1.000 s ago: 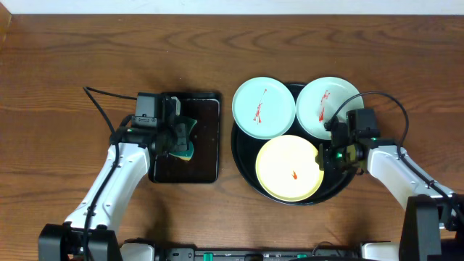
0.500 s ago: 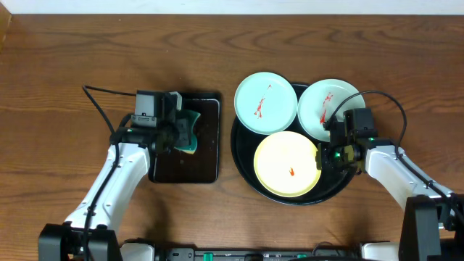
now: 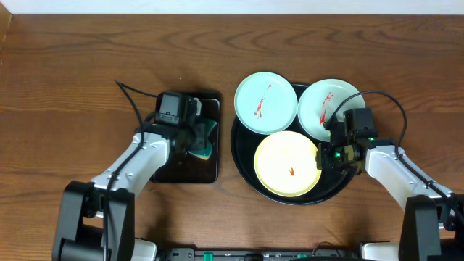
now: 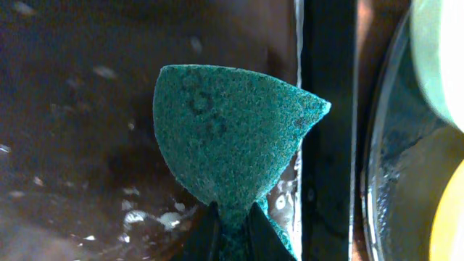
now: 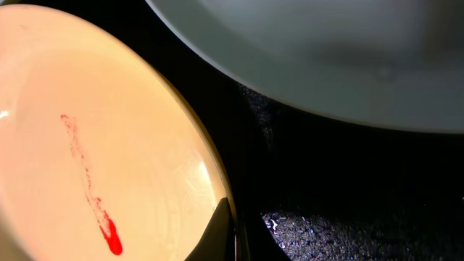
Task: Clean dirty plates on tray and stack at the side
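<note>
Since 1 second ago the left pincer [image 3: 201,140] has carried its green scouring sponge [image 4: 232,130] sideways. It has gone from over the middle of the small rectangular black tray [image 3: 181,170] to that tray's edge nearest the plates. The right pincer [image 3: 324,158] has stayed put.

The left pincer is clamped narrow across the sponge's middle, the pad fanning out ahead of its tips. The right pincer is shut thin, apparently on the rim of the pale yellow round plate [image 3: 286,165]. That plate lies on the large round glossy black tray [image 3: 243,165] just ahead of the tips and bears 1 red smear [image 5: 90,188].

The step in hand looks like bringing the sponge to that plate while it is steadied. To do it well:
- lift the sponge clear of both tray rims, which lie between the left pincer and the plate;
- press it flat on the smear and sweep;
- keep the rim hold firm, or the plate may slide on the glossy tray.

2 pale blue-white round plates [image 3: 266,101], each smeared red, lie beyond the yellow one. 1 sits just beside the right pincer's wrist, leaving little room to shift.
</note>
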Robot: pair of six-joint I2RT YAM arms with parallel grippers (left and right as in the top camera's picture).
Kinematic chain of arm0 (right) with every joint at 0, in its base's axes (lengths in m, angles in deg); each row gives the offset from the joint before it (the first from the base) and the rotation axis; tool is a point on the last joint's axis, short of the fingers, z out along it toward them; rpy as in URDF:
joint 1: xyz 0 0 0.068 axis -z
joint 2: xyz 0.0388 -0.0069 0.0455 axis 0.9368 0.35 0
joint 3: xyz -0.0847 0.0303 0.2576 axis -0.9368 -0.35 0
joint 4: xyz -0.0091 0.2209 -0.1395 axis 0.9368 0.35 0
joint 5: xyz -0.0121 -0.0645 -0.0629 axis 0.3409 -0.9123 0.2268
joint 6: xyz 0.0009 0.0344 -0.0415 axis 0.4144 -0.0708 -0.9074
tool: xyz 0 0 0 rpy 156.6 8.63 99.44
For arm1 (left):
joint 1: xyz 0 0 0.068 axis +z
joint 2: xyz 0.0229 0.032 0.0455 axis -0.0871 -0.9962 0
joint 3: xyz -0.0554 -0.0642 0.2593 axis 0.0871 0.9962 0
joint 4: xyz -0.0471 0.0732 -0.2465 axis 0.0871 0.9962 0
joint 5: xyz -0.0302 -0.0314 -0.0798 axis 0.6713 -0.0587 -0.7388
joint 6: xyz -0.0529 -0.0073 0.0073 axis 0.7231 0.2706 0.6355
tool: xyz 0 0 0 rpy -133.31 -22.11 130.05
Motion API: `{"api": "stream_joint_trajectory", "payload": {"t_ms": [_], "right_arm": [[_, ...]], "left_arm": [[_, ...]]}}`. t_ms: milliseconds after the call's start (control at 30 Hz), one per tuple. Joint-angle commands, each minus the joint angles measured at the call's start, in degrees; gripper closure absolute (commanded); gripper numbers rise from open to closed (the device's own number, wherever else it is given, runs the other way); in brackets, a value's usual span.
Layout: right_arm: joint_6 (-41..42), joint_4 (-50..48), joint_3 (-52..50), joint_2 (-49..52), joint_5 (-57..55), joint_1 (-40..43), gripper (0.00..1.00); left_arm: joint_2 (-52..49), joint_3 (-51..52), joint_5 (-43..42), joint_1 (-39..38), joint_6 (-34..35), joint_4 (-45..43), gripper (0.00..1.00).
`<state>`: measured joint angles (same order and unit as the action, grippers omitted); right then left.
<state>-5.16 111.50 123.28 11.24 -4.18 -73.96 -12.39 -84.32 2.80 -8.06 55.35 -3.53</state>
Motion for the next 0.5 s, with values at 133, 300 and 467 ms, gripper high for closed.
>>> {"api": "stream_joint_trajectory", "payload": {"t_ms": [133, 300, 467], "right_arm": [[1.1, -0.2, 0.9, 0.3, -1.9, -0.7, 0.99], [1.1, -0.1, 0.9, 0.3, -1.9, -0.7, 0.99], [1.1, -0.2, 0.9, 0.3, -1.9, -0.7, 0.99]], "left_arm": [[0.0, 0.7, -0.8, -3.0, 3.5, -0.1, 0.92], [0.0, 0.7, -0.9, -5.2, 4.8, -0.7, 0.92], [0.0, 0.7, -1.0, -6.1, 5.8, -0.7, 0.92]]}}
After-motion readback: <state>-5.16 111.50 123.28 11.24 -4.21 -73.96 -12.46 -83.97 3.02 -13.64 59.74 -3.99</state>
